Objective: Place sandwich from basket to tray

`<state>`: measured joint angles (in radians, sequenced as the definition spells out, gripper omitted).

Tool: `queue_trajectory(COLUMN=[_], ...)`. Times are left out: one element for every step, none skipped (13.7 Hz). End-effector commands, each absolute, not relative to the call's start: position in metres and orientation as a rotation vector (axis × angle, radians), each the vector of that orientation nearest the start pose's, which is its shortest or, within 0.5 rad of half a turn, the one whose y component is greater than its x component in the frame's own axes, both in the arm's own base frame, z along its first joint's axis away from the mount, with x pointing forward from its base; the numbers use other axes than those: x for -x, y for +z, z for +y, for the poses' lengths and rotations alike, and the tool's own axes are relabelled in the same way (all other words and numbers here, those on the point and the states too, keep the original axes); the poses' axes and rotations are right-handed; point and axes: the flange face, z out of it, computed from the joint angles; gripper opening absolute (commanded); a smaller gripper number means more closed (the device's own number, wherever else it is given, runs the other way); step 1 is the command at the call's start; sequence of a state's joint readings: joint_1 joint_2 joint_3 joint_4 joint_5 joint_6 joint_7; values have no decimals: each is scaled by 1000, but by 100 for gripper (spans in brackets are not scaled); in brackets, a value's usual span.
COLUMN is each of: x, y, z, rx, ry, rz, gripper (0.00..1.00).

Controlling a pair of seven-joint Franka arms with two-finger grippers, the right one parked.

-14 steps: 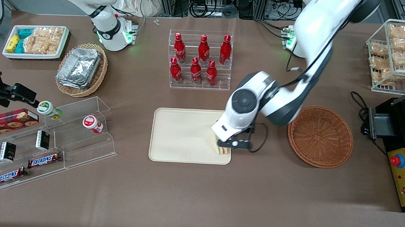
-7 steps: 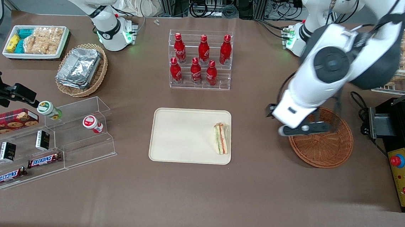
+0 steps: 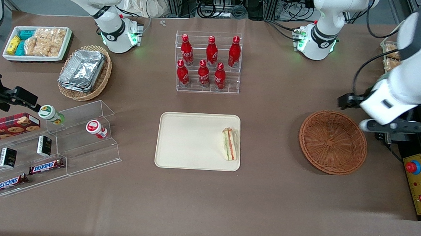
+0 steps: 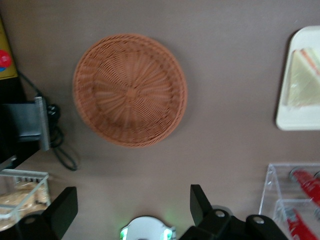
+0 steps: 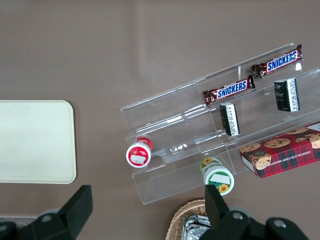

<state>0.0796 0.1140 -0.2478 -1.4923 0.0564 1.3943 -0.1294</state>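
The sandwich, a pale wedge with orange and green filling, lies on the beige tray at the tray's end nearest the basket. The reddish-brown wicker basket stands empty beside the tray, toward the working arm's end of the table. The left arm's gripper hangs high, just off the basket's rim and over the edge of a black appliance. It is open and holds nothing. The left wrist view looks down on the basket, the tray's end and the sandwich, with the gripper spread wide over bare table.
A clear rack of red bottles stands farther from the camera than the tray. The black appliance with a red button sits beside the basket. Acrylic snack shelves, an oval basket of foil containers and a white bin lie toward the parked arm's end.
The gripper let go of the sandwich on the tray, rose, and swung over the basket toward the working arm's end. The sandwich stays on the tray.
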Motion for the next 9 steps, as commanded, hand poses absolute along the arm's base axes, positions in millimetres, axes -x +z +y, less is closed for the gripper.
queue_trajectory(x=[-524,-511,-502,-493,-493,-496,-499,-503,-502], y=[598,602,606,610,612,614,613,612,611], z=[-53,-42,-24,-17,-13,-11,-13,-14,-15], rx=[3080,3091,3106,3118,3124,3124,3119,3116,3115], ry=[338,326,307,295,292,287,291,302,307], rz=[75,59,30,30,26,20,29,26,31], gripper=[100,100,100,100,100,100,100,100,100])
